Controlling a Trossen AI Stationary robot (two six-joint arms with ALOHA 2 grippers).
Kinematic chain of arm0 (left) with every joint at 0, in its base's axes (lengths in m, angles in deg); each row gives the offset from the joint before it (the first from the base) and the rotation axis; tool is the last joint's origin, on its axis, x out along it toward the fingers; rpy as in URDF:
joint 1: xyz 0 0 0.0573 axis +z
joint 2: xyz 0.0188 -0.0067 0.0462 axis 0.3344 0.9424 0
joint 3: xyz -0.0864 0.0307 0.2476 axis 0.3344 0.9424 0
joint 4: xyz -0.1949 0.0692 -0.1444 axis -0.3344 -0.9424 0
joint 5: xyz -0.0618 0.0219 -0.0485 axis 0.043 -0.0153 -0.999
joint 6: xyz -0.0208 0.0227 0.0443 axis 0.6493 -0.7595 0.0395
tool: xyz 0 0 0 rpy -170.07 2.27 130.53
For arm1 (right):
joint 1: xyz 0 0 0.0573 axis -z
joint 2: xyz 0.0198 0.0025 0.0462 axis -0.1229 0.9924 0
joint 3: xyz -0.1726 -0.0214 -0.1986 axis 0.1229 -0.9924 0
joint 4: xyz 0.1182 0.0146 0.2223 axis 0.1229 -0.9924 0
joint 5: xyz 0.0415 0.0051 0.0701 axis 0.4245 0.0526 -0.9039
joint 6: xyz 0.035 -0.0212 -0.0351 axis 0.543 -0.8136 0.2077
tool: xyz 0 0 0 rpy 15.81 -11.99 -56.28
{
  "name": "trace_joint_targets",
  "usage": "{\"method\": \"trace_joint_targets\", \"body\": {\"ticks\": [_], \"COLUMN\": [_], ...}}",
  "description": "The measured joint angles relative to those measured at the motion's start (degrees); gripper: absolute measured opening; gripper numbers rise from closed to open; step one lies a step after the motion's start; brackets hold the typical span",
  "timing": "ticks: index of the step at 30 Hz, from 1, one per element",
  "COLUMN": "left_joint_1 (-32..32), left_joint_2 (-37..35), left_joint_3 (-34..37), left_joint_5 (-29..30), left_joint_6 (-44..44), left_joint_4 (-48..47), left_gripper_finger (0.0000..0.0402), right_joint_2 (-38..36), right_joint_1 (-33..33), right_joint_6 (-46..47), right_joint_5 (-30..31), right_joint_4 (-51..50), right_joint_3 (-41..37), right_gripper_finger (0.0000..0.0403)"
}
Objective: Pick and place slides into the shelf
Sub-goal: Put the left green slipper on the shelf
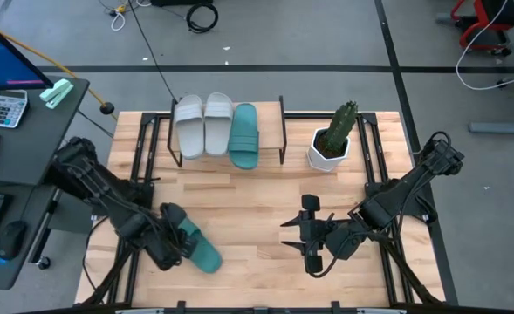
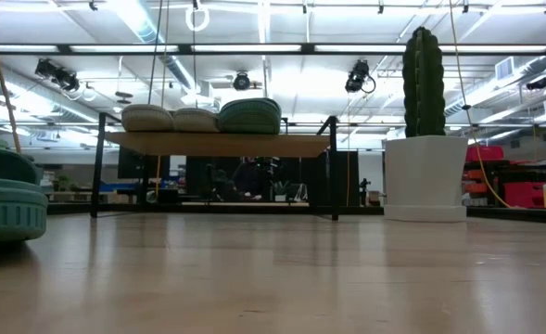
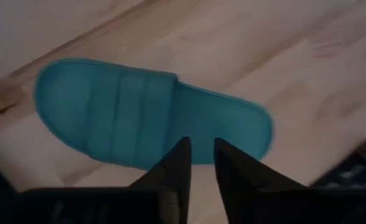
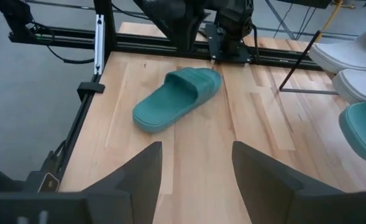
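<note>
One teal slide (image 1: 202, 250) lies sole-down on the table near its left near corner and also shows in the left wrist view (image 3: 139, 121) and the right wrist view (image 4: 176, 96). My left gripper (image 1: 178, 237) hovers over one long edge of it (image 3: 200, 146), its fingers a narrow gap apart. It does not touch the slide. Two pale slides (image 1: 202, 125) and a second teal slide (image 1: 244, 135) rest on the shelf's board (image 2: 217, 144) at the far side. My right gripper (image 1: 312, 237) is open over bare wood right of centre (image 4: 196, 152).
A white pot with a cactus (image 1: 331, 139) stands right of the shelf. The shelf's black frame legs (image 1: 283, 131) rise at its ends. A dark desk with a calculator (image 1: 5, 109) sits beyond the table's left edge. Bare wood lies between the two grippers.
</note>
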Motion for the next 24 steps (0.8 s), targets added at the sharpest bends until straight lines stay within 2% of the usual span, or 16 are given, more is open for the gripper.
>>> {"method": "trace_joint_targets", "body": {"ticks": [4, 9, 17, 24], "left_joint_1": [2.0, 3.9, 5.1, 5.3], "left_joint_2": [3.7, 9.2, 15.8, 16.9], "left_joint_3": [0.0, 0.1, -0.3, -0.6], "left_joint_5": [-3.9, -9.2, -9.2, -8.9], "left_joint_6": [-5.7, -11.3, -12.8, -13.4], "left_joint_4": [-1.8, -3.9, -5.2, -5.2], "left_gripper_finger": [0.0111, 0.0125, 0.0145, 0.0183], "right_joint_2": [0.0, 0.0, 0.0, 0.0], "right_joint_1": [0.0, 0.0, 0.0, 0.0], "right_joint_6": [-0.4, -0.5, -0.5, -0.6], "right_joint_5": [0.0, 0.0, -0.6, -1.3], "right_joint_4": [0.1, 0.0, 0.0, 0.0], "right_joint_3": [0.0, 0.0, 0.0, 0.0], "right_gripper_finger": [0.0201, 0.0201, 0.0201, 0.0201]}}
